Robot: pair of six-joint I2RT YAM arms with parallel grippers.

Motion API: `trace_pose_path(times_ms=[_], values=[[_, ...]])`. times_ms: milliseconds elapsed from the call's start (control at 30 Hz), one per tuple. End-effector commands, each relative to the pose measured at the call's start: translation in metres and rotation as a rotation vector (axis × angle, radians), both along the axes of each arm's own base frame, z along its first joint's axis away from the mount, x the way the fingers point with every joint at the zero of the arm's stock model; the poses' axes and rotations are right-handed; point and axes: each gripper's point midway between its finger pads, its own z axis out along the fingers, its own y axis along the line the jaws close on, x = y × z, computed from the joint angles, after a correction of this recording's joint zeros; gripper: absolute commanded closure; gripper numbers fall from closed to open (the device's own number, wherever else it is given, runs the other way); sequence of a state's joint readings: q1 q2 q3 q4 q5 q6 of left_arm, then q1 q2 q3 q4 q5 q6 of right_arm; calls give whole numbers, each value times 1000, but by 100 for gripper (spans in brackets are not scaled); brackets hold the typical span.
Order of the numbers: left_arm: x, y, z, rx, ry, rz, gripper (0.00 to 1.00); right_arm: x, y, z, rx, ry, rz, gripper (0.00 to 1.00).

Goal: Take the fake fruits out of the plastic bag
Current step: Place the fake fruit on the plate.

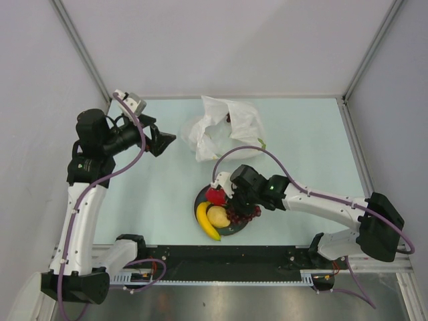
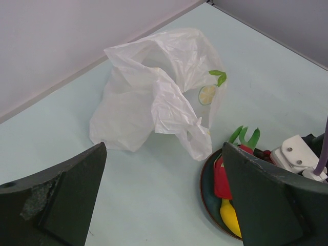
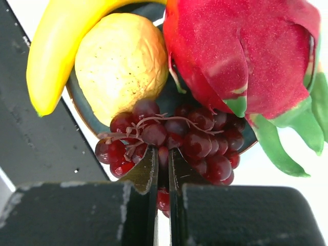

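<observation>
The plastic bag (image 1: 224, 127) (image 2: 154, 97) lies crumpled at the back middle of the table, its mouth toward the front. My left gripper (image 1: 164, 142) (image 2: 164, 154) hovers just left of it, open and holding nothing. On the dark plate (image 1: 200, 200) (image 3: 82, 107) lie a banana (image 1: 206, 221) (image 3: 51, 56), a round yellow fruit (image 1: 218, 215) (image 3: 120, 61) and a dragon fruit (image 1: 215, 195) (image 3: 241, 51). My right gripper (image 1: 239, 204) (image 3: 163, 156) is shut on the grape bunch (image 1: 242, 212) (image 3: 195, 138) at the plate's right rim, one grape pinched between the fingers.
The plate (image 2: 207, 189) sits near the table's front edge, close to the black rail (image 1: 221, 267) that carries the arm bases. Grey walls and metal frame posts close in the back and both sides. Bare table shows between the bag and the plate.
</observation>
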State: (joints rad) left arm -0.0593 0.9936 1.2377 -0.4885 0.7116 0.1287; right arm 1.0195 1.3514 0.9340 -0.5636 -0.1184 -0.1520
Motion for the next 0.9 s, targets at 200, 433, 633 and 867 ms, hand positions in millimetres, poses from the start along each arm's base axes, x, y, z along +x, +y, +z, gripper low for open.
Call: trace_pose_path(times_ms=[200, 433, 633, 867], values=[[-9, -6, 14, -29, -37, -35, 0, 21, 8, 38, 108, -168, 1, 100], [-12, -6, 15, -33, -39, -36, 0, -6, 9, 17, 70, -9, 46, 100], [-14, -7, 17, -39, -45, -38, 0, -17, 16, 28, 125, 31, 84, 73], [-14, -7, 13, -42, -37, -39, 0, -18, 20, 58, 163, 33, 69, 51]])
